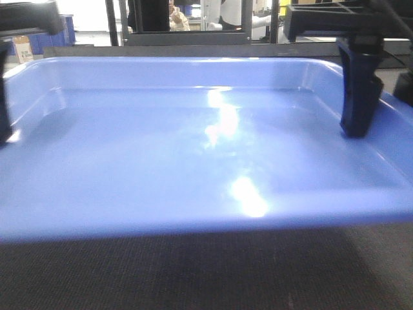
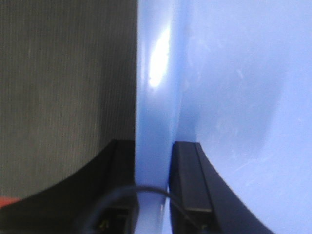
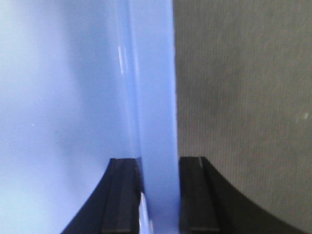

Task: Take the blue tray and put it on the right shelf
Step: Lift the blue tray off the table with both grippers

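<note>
Dark, finely ribbed tabletop (image 1: 193,278), blue tray (image 1: 161,168) over it, contact underneath not discernible

left tool (image 2: 153,168): black curved fingers (image 2: 187,180), thin black cable (image 2: 146,190) | right tool (image 3: 161,183): black, flat pads (image 3: 192,195)

Front view, bottom: dark tabletop (image 1: 193,278), fine woven texture, matte. The same tabletop fills the left part of the left wrist view (image 2: 63,87) and the right part of the right wrist view (image 3: 243,97). Small red patch (image 2: 7,201) at the lower-left edge of the left wrist view; cannot tell what it is. Background, far: grey ledge (image 1: 193,50) running across; dark upright posts (image 1: 118,19); person (image 1: 175,16) in a light top behind them, blurred. Far left: dark-blue bins (image 1: 50,40), tan box (image 1: 23,48) just beside them.
</note>
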You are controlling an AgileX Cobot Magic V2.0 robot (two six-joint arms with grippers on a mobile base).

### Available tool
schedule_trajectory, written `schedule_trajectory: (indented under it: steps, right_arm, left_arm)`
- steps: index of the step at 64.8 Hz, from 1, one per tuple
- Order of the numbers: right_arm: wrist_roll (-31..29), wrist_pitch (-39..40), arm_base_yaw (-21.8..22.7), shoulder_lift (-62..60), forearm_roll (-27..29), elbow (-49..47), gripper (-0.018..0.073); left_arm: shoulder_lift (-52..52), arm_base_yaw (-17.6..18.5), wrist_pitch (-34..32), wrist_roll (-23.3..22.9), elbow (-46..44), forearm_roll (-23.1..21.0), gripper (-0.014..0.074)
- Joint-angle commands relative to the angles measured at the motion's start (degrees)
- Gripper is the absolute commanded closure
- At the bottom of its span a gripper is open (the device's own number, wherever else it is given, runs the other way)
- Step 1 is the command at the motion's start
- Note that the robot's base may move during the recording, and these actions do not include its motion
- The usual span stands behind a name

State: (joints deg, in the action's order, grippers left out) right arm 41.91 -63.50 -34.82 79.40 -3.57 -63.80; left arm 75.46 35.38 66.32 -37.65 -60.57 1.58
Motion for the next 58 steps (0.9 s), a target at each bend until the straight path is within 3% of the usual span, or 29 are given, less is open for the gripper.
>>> schedule_trajectory:
  steps: [1,22,58]
  right_arm:
    - [3.9,1.1,-2.0,-4.0,-1.1,1.1,0.0347]
    - [10.6,1.1,-7.8,-8.5,-4.5,5.5,0.0347]
    - [11.7,3.5,-7.8,-8.5,-4.5,9.0,0.0347]
  left_arm:
    - [-4.5,2.4,0.3,-3.7,1.7,0.9,0.0578]
    - [-6.6,4.3,0.9,-5.1,4.0,1.4,0.0578]
    - [-6.6,4.3,0.9,-5.1,4.0,2.1,0.0578]
